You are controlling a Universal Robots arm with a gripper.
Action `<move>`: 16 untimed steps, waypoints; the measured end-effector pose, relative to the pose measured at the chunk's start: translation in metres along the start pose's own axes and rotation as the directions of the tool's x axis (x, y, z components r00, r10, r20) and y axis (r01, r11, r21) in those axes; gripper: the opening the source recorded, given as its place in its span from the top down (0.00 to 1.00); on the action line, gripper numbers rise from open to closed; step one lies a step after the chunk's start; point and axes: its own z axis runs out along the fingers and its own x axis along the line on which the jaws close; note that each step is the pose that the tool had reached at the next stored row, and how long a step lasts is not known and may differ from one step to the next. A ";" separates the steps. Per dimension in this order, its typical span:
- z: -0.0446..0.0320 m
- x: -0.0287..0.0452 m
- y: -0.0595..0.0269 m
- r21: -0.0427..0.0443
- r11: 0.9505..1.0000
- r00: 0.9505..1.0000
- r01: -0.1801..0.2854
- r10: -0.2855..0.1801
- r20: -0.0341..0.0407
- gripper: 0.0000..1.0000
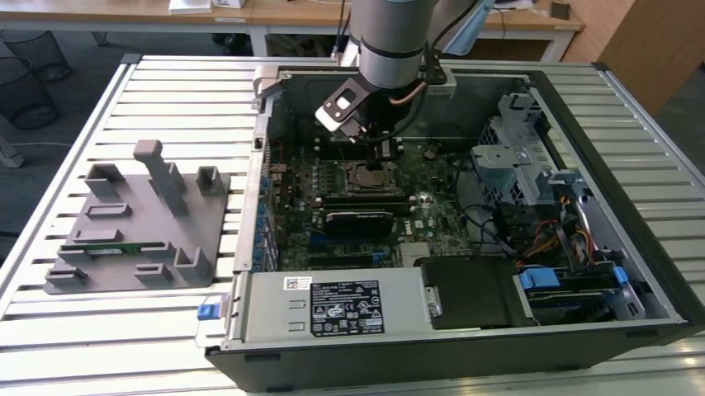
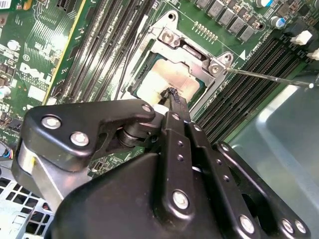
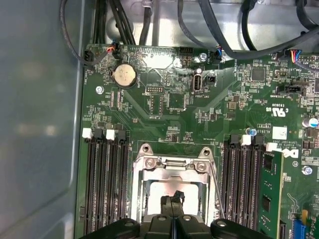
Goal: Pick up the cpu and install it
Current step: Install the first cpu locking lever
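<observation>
The cpu (image 2: 167, 77) lies flat inside the metal-framed socket (image 3: 172, 167) on the green motherboard, its pale silver top (image 3: 159, 191) partly covered by my fingers. My gripper (image 2: 172, 93) hangs directly over it with the two black fingers pressed together and nothing between them. The fingertips (image 3: 172, 198) sit at or just above the chip's middle; contact cannot be told. In the exterior view the gripper (image 1: 382, 153) reaches down into the open computer case, just above the socket (image 1: 369, 175).
A thin metal lever (image 2: 269, 78) sticks out beside the socket. Memory slots (image 3: 104, 184) flank it, one holding a green stick (image 3: 271, 194). A grey fixture (image 1: 138, 223) with a green memory stick (image 1: 115, 247) sits at the exterior view's left. Case walls (image 1: 617, 107) and cables (image 1: 540, 239) surround the board.
</observation>
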 end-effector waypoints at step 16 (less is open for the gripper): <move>-0.0414 0.0013 0.0002 0.000 1.000 1.000 0.000 0.000 0.000 0.89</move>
